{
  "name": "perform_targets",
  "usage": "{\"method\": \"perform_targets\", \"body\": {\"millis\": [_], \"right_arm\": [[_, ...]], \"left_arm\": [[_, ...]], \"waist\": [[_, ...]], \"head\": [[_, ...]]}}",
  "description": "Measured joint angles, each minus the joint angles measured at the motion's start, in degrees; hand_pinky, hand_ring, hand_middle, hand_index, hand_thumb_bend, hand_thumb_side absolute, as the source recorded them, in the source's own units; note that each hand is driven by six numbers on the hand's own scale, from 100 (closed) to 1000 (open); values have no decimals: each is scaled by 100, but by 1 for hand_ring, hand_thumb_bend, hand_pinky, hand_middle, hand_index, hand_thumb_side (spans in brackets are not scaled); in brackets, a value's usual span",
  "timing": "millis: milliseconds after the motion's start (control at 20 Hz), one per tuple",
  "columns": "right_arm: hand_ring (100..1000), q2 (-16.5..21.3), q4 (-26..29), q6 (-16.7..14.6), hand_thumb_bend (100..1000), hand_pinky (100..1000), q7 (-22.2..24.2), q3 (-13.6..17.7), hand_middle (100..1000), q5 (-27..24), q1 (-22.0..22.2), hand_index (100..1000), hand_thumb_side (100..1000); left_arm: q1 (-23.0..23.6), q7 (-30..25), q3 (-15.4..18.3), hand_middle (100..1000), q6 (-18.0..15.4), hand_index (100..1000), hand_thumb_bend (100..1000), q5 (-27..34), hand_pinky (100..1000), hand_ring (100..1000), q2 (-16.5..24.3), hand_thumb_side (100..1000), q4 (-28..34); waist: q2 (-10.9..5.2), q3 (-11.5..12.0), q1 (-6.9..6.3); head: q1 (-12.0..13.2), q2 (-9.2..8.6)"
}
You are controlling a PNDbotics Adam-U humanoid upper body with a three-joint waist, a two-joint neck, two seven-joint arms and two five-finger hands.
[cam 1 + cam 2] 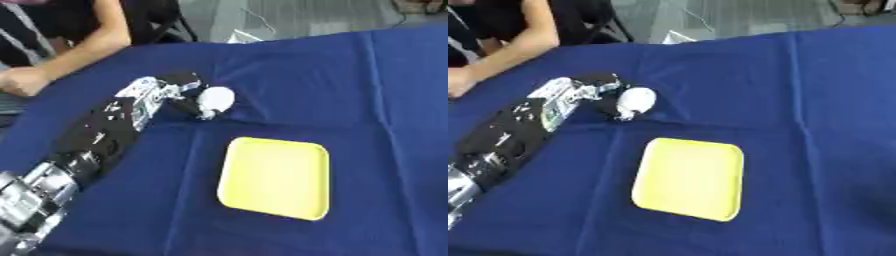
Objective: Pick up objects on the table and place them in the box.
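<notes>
Nearest the robot lies the shallow yellow rectangular tray with rounded corners, flat on the dark blue cloth-covered table, with nothing in it. This tray looks to be the box the task means, so it is the goal for whatever is lifted.

Just beyond its far left corner, and apart from it, the left hand reaches in from the lower left on a long black and silver arm. Its dark fingers are curled round a small white rounded object, which sits at the fingertips, on or just above the cloth; whether it is lifted clear cannot be told. The right hand shows in neither view.

The step in hand seems to be the grasp and carry. To do it well, the hand should lift the white object straight up first, so that it does not drag and ruck the cloth, then bring it back toward the robot and a little to the right, over the tray's middle rather than its rim, and lower it before opening the fingers, since a rounded thing may roll.

The path between object and tray is bare cloth, with only soft folds. At the far left edge a person's bare arm rests by the table, well away from the hand's route.
</notes>
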State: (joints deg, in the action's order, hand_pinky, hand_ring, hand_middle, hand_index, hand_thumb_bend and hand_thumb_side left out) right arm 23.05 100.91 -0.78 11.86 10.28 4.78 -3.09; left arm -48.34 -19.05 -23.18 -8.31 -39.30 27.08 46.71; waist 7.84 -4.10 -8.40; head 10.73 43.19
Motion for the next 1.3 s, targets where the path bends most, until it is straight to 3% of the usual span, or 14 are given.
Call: {"method": "perform_targets", "body": {"millis": [300,900,1250,1300], "right_arm": [[678,0,0,0,100,677,0,0,865,0,-5,963,877],[678,0,0,1,100,677,1,-1,865,0,-9,964,878],[678,0,0,1,100,677,2,-1,865,0,-9,964,878],[678,0,0,1,100,677,2,-1,865,0,-9,964,878]], "left_arm": [[16,-97,-110,540,195,331,100,154,905,609,-2,653,191],[24,-102,-155,535,230,323,100,228,918,600,-8,653,297],[124,-50,-155,532,415,313,100,684,947,578,18,675,741],[130,-49,-155,532,470,312,100,778,949,576,49,732,836]], "waist": [[3,-1,0],[4,-1,0],[5,0,0],[5,0,0]], "head": [[0,0],[1,0],[2,-3],[2,-4]]}}
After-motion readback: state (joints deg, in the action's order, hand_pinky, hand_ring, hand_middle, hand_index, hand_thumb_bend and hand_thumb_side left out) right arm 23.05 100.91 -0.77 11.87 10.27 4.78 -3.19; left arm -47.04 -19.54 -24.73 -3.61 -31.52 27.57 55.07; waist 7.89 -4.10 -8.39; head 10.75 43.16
